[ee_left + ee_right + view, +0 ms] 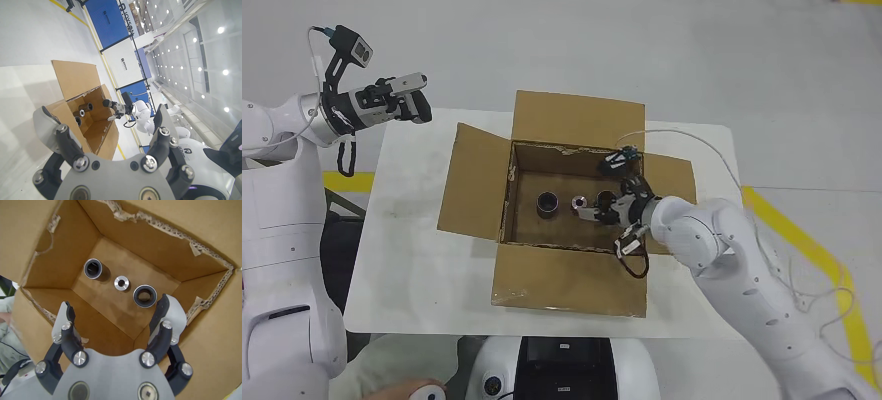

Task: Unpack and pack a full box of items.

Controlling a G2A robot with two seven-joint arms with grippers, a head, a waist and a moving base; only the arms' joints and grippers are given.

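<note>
While right jaws hang spread over the box [166,260], cylinders [122,283] sit mid-floor.

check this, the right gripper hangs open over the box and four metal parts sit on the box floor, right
Three parts, not four: the right wrist view shows one dark sleeve, a silver ring and a second dark sleeve on the box floor. The right gripper does hang open over it.

open cardboard box [75,79] with three metal cylinders [86,107] inside, right jaws apart at its mouth
</note>
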